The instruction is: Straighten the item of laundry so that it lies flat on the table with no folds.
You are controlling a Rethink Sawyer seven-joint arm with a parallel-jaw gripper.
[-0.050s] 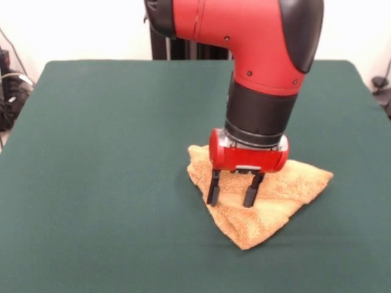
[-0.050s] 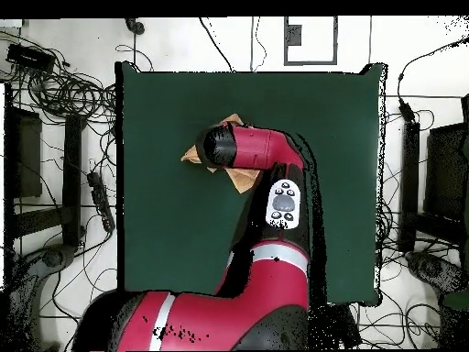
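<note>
The item of laundry (image 1: 275,204) is an orange-tan terry towel, folded over into a rough triangle on the green table (image 1: 104,152). In the overhead view only its corners (image 2: 244,177) stick out from under the red arm. My gripper (image 1: 234,194) hangs straight down over the towel's left half. Its two black fingers (image 1: 213,188) are spread apart and hold nothing. The tips sit at or just above the cloth; I cannot tell if they touch it.
Cables and dark equipment (image 2: 64,101) lie on the floor around the table. The green cloth stretches wide to the left and front of the towel in the front view.
</note>
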